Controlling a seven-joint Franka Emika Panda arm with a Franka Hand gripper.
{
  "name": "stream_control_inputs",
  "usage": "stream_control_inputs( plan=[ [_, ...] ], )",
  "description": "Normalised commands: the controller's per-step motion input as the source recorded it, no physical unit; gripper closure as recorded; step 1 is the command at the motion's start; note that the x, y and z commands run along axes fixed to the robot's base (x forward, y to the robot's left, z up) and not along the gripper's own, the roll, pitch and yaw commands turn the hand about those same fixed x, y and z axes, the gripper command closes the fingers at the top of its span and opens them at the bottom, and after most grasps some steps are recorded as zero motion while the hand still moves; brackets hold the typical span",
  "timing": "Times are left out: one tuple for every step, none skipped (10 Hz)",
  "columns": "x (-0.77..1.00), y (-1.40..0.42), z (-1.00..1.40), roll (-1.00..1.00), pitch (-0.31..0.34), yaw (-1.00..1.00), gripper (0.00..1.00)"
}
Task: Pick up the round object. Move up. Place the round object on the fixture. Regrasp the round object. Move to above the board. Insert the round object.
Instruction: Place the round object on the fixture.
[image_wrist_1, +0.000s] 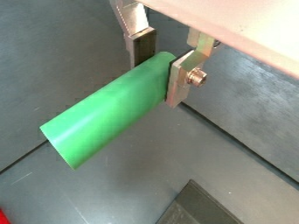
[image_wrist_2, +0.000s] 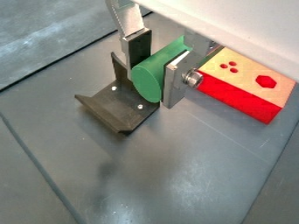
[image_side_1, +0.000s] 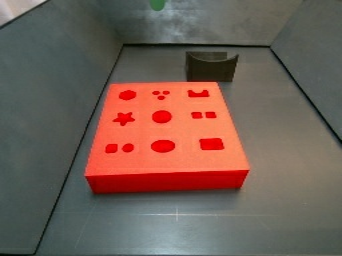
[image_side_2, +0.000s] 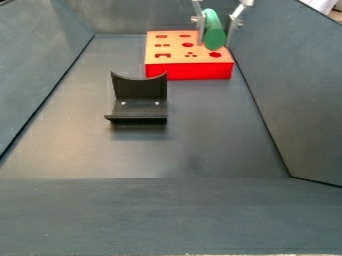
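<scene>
Round object (image_wrist_1: 105, 118) clamped at one end by gripper (image_wrist_1: 163, 70), held aloft; fixture (image_wrist_2: 121, 103) below gripper, board (image_wrist_2: 244, 86) beyond; peg to be lowered level, centred over notch.

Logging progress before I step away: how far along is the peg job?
Pickup looks done: the gripper, raised off the floor, is shut on the smooth green cylindrical peg. The dark notched fixture stands empty, so placing, regrasping and inserting into the red board with cut-outs remain.
</scene>
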Motion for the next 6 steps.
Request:
stream_control_inputs(
  plan=[
    [1.00,-0.98,0.12,-0.13,0.254,0.08,1.00],
    [1.00,-0.92,0.12,-0.13,0.248,0.07,1.00],
    [1.00,-0.76,0.09,-0.10,0.204,0.05,1.00],
    [1.00,-0.62,0.06,-0.09,0.172,0.04,1.00],
    [1.00,-0.42,0.05,-0.07,0.152,0.02,1.00],
    [1.00,-0.35,0.04,-0.06,0.151,0.02,1.00]
  ],
)
